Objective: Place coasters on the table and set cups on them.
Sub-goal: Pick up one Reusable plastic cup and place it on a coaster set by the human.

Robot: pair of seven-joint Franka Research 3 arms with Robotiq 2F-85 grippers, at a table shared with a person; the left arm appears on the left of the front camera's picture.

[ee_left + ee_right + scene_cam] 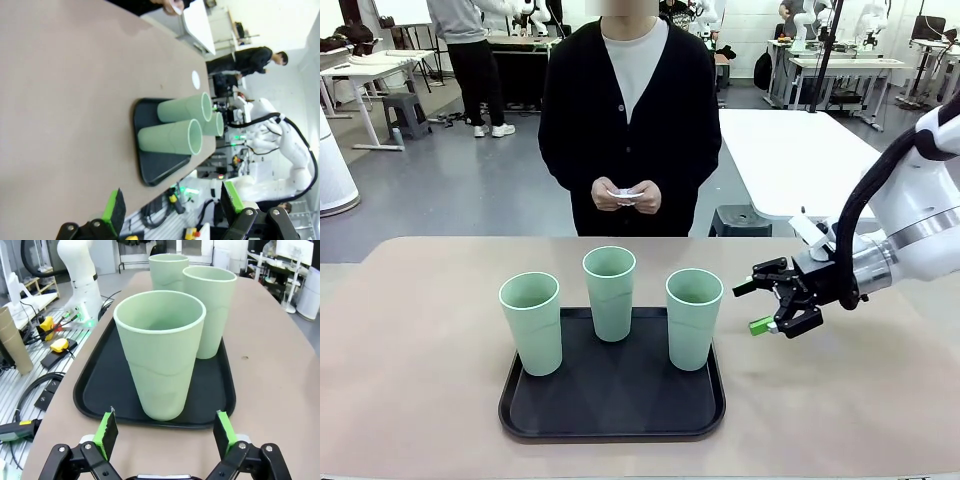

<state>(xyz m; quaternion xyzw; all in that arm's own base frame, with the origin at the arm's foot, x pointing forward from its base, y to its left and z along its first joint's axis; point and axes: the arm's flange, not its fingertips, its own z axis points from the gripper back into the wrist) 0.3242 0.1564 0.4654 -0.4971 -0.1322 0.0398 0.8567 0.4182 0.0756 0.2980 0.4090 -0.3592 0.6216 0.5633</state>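
Cups point(609, 293), three tall tapered mint-green plastic tumblers, smooth and handleless, stand upright in a loose triangle on a glossy black tray point(610, 425) with rounded corners, set on the matte beige table point(420, 300). Thin white coasters point(626, 193) sit in the person's hands point(605, 196) at the far edge. The right gripper point(751, 308) hovers just beside the rightmost cup, jaws apart and empty. The left gripper point(172, 200) is likewise spread wide, holding nothing.

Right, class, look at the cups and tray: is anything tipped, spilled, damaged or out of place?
Nothing stands out. All three cups stand upright and unmarked on the black tray, which lies flat on the table, with no spill visible.
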